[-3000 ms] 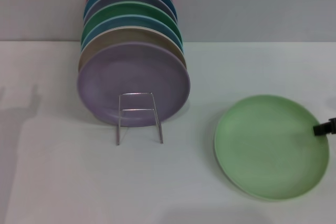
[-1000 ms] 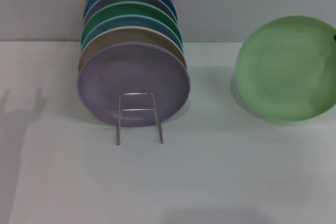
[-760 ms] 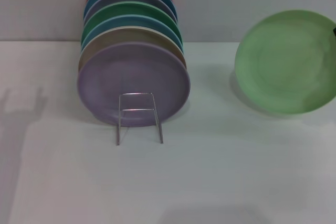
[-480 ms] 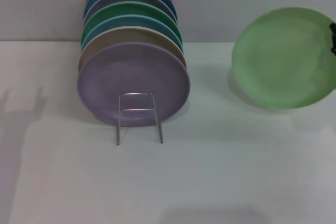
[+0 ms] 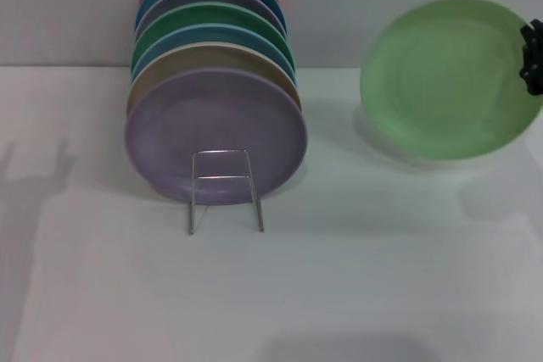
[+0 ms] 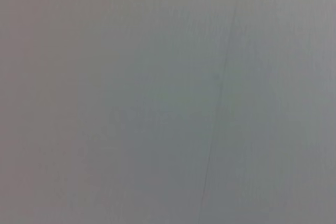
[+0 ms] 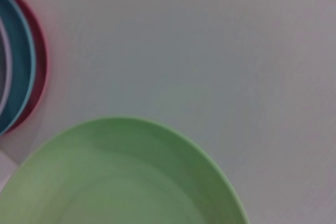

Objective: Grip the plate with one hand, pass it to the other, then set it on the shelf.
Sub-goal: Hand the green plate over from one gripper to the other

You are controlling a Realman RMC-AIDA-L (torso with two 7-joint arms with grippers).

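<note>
The light mint-green plate hangs in the air at the right, tilted with its face toward me, above the white table. My right gripper shows as black fingers clamped on the plate's right rim. The plate also fills the lower part of the right wrist view. The silver wire shelf stands left of centre, its upright loop in front of a row of standing plates. My left gripper is out of view; the left wrist view shows only a plain grey surface.
Several plates stand on edge in the shelf, a lavender plate in front and a darker green plate farther back. Their red and blue rims show in the right wrist view. The white table meets a grey wall behind.
The mint-green plate has left the table, gripped at its right rim. Over the last second it has risen a little and drifted left. The shelf and its plates have not moved.
</note>
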